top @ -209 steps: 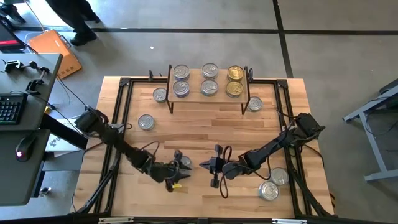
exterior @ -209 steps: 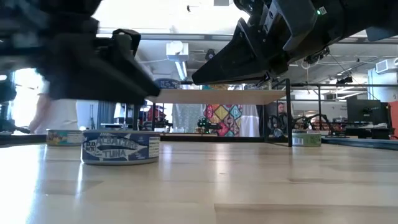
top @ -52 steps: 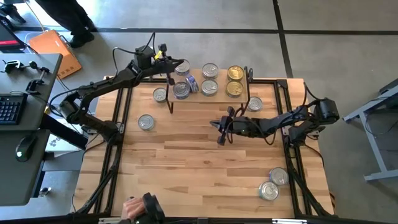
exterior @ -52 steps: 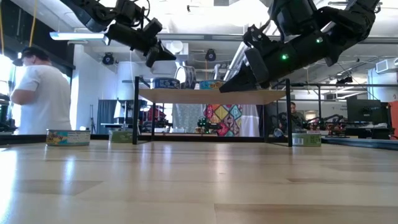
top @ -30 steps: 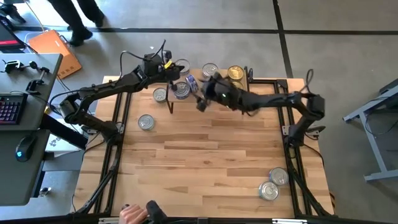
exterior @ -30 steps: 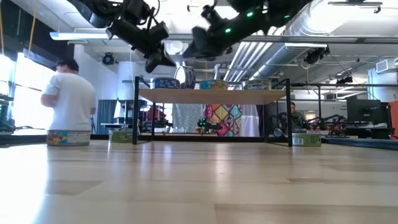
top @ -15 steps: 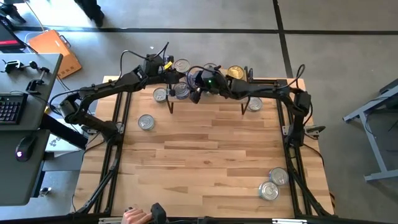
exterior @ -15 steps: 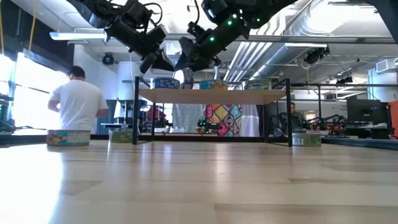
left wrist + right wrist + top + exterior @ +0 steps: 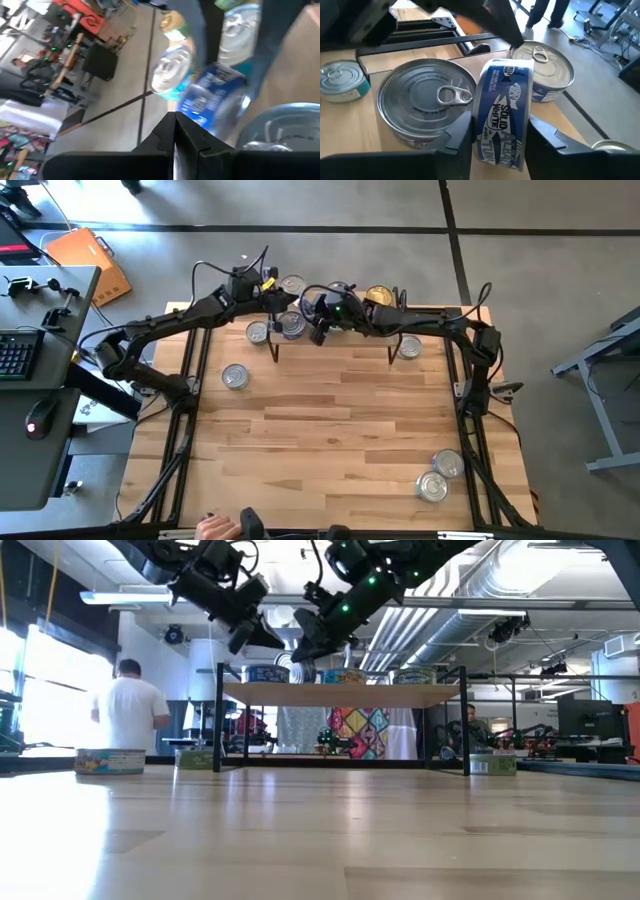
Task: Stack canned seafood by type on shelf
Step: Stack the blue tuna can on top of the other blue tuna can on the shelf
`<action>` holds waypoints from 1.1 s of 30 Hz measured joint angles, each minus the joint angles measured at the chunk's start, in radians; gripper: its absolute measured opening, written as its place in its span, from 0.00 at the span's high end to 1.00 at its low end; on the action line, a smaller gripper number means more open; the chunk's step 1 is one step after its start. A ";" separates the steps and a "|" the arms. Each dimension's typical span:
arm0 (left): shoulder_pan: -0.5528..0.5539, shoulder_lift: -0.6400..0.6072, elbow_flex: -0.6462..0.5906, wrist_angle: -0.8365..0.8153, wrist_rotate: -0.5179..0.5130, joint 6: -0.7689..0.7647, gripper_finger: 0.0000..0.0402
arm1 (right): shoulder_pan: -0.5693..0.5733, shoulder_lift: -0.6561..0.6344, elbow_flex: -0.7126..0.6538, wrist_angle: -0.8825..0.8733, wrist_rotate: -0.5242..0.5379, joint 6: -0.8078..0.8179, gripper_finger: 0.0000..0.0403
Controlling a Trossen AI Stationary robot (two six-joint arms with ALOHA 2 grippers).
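Right fingers (image 9: 496, 132) astride on-edge tuna tin (image 9: 502, 110), grip unclear; left fingers (image 9: 175, 131) closed.

One light-wood shelf (image 9: 340, 694) stands at the table's far edge. Five loose silver-lidded tins (image 9: 235, 376) lie on the tabletop: two left of the shelf, one (image 9: 408, 347) by its right front leg, and two (image 9: 432, 486) at the near right corner. On the shelf, around the two arms (image 9: 180, 325), four silver-lidded (image 9: 293, 284) and two gold-lidded tins (image 9: 378, 297) show at least in part, plus one blue-labelled tin (image 9: 502, 112) on edge. One person in white (image 9: 128, 710) stands in the room behind.
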 joint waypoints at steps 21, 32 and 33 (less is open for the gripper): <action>0.093 0.005 0.021 0.009 -0.079 -0.241 1.00 | 0.292 -0.364 -0.197 -0.025 0.354 -0.182 0.71; 0.142 0.216 0.252 -0.232 -0.052 -0.307 1.00 | 0.433 -0.585 -0.513 0.104 0.485 -0.048 0.71; 0.143 0.231 0.267 -0.249 -0.050 -0.307 1.00 | 0.440 -0.594 -0.526 0.119 0.499 -0.048 0.71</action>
